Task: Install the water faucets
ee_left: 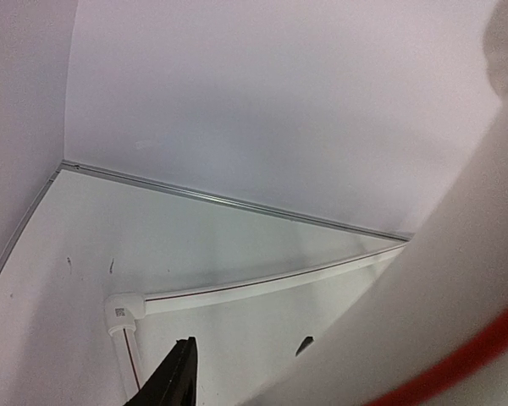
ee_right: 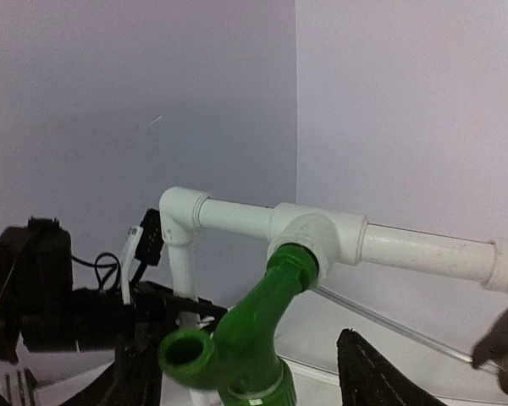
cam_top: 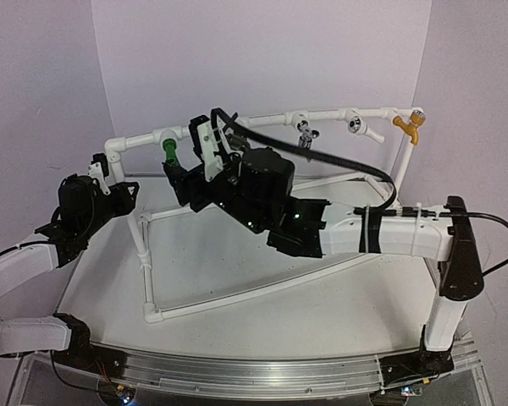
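Green faucet (ee_right: 254, 326) mounted, angled, dark faucet (cam_top: 306, 134) hanging

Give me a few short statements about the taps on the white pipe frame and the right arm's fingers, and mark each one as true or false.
1. The green faucet sits in a white tee fitting on the top pipe. True.
2. The right arm's fingers are shut on the green faucet. False: they stand open on either side of it, with a clear gap on one side.
3. The orange-yellow tap is the tap nearest the left arm. False: it hangs at the far right end of the top pipe, and the green faucet is nearest that arm.
4. The dark faucet hangs on the top pipe between the green faucet and the white tap. True.
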Robot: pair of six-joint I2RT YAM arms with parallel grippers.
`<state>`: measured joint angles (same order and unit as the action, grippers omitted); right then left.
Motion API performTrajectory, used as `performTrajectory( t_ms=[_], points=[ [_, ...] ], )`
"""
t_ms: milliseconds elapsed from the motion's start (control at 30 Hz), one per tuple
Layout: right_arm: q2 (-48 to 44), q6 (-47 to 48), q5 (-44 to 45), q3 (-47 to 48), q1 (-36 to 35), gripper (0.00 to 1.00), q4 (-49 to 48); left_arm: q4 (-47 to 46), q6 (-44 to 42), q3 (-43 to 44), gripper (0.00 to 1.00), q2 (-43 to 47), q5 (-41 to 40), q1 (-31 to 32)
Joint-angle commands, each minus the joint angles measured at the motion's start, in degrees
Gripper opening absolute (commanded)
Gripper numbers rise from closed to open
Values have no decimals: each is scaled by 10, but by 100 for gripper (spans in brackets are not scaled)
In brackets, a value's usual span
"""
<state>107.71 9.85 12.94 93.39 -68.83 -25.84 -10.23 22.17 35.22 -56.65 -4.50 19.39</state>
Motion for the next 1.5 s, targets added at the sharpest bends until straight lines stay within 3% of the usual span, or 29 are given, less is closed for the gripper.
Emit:
performTrajectory(
  t_ms=[0,233,333,500,800,1133,1467],
  points=[
    [-81,244,-68,-3,-3,78,118,30,113,7,0,-17,85,17],
    [-96,551,-74,9,-16,87,215,30,113,5,0,-13,85,17],
    [-79,705,-27,27,-22,88,246,30,113,5,0,-11,84,17],
    [-33,934,60,28,-26,89,145,30,113,4,0,-8,84,17],
    [40,1233,50,48,-25,89,-29,30,112,1,0,-4,84,17],
    [100,1352,31,115,-9,88,-46,30,113,-1,0,2,84,17],
    [136,1296,43,175,10,82,-13,30,114,-2,0,1,83,17]
  ],
)
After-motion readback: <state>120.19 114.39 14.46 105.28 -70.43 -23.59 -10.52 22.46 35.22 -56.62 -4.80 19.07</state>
